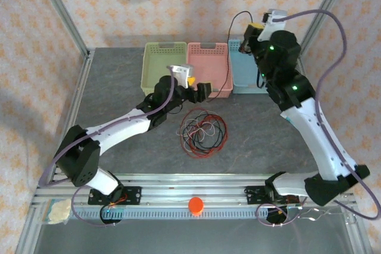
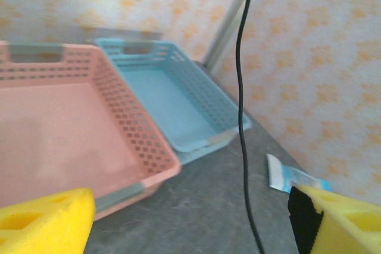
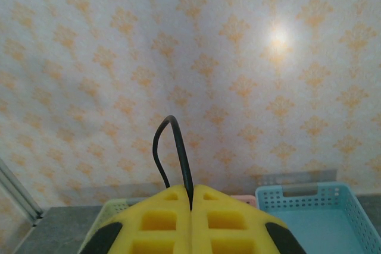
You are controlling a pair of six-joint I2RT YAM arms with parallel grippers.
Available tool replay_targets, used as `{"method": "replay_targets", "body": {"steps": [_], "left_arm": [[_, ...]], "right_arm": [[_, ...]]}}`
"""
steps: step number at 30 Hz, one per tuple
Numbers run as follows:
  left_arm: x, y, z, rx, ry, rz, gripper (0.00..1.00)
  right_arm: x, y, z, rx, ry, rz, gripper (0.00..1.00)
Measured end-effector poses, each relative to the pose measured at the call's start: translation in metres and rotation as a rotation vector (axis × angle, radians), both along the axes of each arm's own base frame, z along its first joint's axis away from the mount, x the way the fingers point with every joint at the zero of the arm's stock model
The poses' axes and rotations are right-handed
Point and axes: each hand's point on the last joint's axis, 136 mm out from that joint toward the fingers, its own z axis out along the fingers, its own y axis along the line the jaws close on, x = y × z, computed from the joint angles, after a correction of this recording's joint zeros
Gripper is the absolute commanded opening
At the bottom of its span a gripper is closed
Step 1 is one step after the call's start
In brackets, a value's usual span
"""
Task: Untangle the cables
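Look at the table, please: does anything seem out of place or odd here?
Yes. One black cable is not lying down. It hangs in the air, pinched in the shut right pincer high up near the blue basket, and runs down toward the tangled cables on the table.

the right gripper (image 3: 191, 205), at 6 o'clock, has its yellow fingers pressed together on a black cable (image 3: 181, 153) arching up toward 11 o'clock; a blue basket (image 3: 309, 190) sits at 4 o'clock.

The black cable (image 2: 239, 87) runs off top and bottom edges (pink basket (image 2: 126, 117) cropped at left).
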Motion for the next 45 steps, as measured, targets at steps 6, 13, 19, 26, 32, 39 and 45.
{"method": "replay_targets", "body": {"steps": [6,13,19,26,32,39,45], "left_arm": [[0.018,0.052,-0.02,0.032,0.063,0.141,0.86],[0.035,0.081,-0.023,0.025,0.089,0.2,0.86],[0.059,0.078,-0.016,0.001,0.095,0.187,0.86],[0.064,0.071,-0.02,0.004,0.107,0.16,0.88],[0.064,0.069,-0.032,0.017,0.135,0.153,0.89],[0.062,0.069,-0.044,0.029,0.164,0.153,0.89],[0.054,0.073,-0.069,0.055,0.212,0.157,0.89]], "right_arm": [[0.045,0.014,-0.025,-0.029,0.054,-0.041,0.0],[0.095,0.025,-0.034,-0.035,0.066,-0.07,0.0],[0.137,0.034,-0.05,-0.07,0.083,-0.105,0.0],[0.163,0.036,-0.093,-0.156,0.153,-0.15,0.0],[0.172,0.031,-0.113,-0.201,0.186,-0.188,0.0],[0.186,0.034,-0.147,-0.238,0.239,-0.194,0.0],[0.204,0.047,-0.208,-0.268,0.338,-0.163,0.0]]}}
